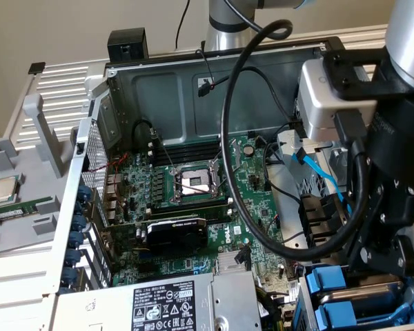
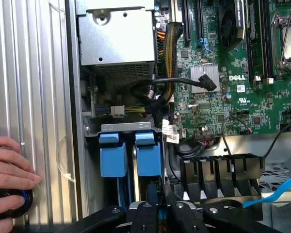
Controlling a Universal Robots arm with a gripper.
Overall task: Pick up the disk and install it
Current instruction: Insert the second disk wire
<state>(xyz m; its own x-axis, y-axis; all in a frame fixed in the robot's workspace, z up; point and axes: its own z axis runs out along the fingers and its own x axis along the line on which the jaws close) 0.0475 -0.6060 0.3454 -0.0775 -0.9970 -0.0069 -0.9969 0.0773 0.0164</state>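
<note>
The computer case (image 1: 193, 83) filled the middle of the exterior view, its circuit board (image 1: 248, 207) inside. A loose chip (image 1: 3, 189) lay on the table (image 1: 27, 262) at left. Two drives (image 1: 362, 303) sat slotted at lower right, under the gripper (image 1: 386, 255).
</note>
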